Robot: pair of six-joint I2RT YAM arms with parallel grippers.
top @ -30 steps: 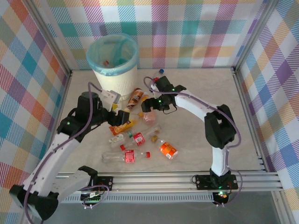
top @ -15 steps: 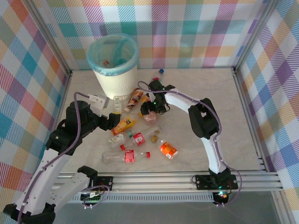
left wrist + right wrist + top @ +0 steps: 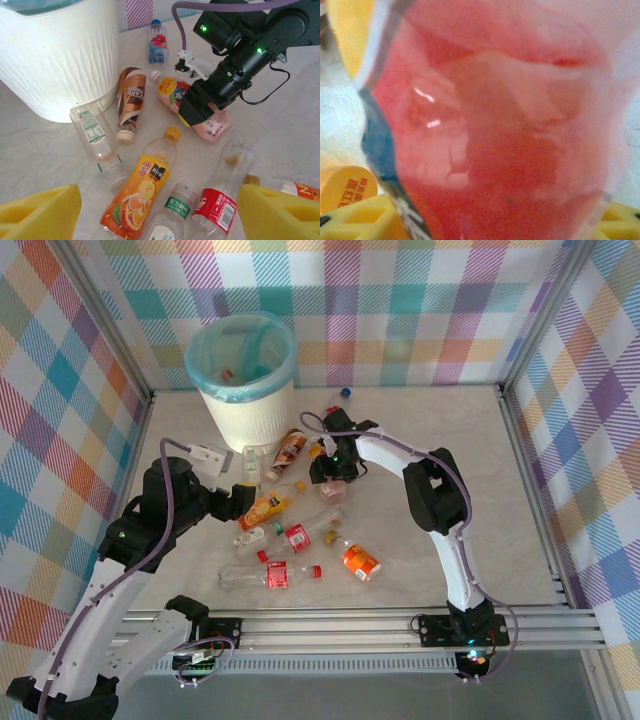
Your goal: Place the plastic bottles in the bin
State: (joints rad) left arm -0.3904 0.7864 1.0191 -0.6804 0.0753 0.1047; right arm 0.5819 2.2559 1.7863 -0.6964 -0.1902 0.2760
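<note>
**Right end effector grips a pink bottle near the bin**

You are at the grasp step. Your right end effector (image 3: 197, 112) is clamped across the middle of a pink bottle (image 3: 216, 126). In the right wrist view the bottle's body sits between the yellow pads (image 3: 342, 30).

The pink bottle lies on its side on the surface (image 3: 295, 140), near the tall white bin (image 3: 60, 60), with a brown bottle (image 3: 129, 97) between the 2. In the left wrist view its long axis runs diagonally. The cap end points up and left, toward the bin, and the base points down and right. The grip crosses that axis.

Your left end effector (image 3: 240, 500) hangs open and holds nothing, above an orange bottle (image 3: 142, 195). Several more bottles lie scattered on the surface.

The next move probably calls for a lift. Raise the pink bottle clear of its neighbours, gain enough height to pass the bin's rim, carry it over the opening, then let go. The bin stands far taller than any bottle, so height likely has to come before sideways travel.
</note>
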